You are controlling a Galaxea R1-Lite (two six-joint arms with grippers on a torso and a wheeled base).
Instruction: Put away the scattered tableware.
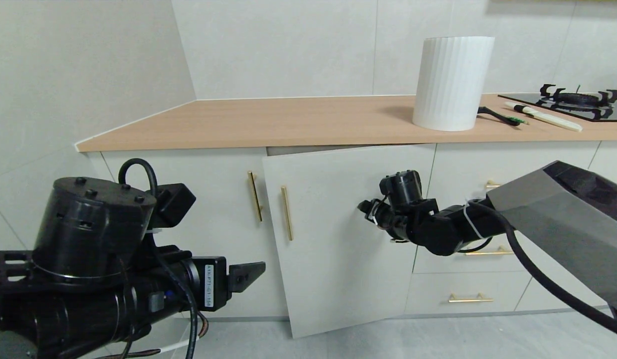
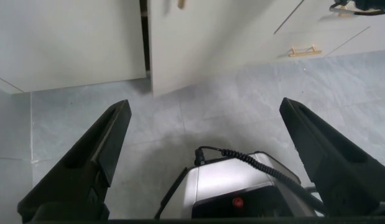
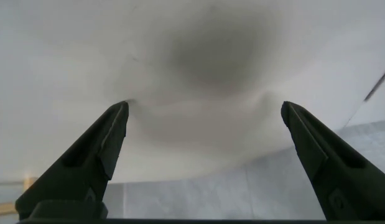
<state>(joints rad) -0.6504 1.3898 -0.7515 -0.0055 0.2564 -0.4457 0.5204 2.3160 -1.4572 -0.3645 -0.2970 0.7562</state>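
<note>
A tall white ribbed container (image 1: 450, 82) stands on the wooden counter (image 1: 268, 119). Beside it lie a black-handled utensil (image 1: 498, 116) and a long cream-coloured utensil (image 1: 542, 116). Below the counter a white cabinet door (image 1: 338, 239) with a gold handle (image 1: 287, 213) stands ajar. My right gripper (image 1: 365, 209) is open, its fingertips right at the door's face (image 3: 198, 50), nothing between them (image 3: 204, 106). My left gripper (image 1: 248, 276) hangs low at the left, open and empty (image 2: 206, 106), over the grey floor and apart from the door (image 2: 180, 37).
A gas hob (image 1: 577, 102) sits at the counter's far right. Drawers with gold handles (image 1: 470, 299) lie right of the open door, and another closed door (image 1: 188, 219) is to its left. Tiled wall closes off the corner on the left.
</note>
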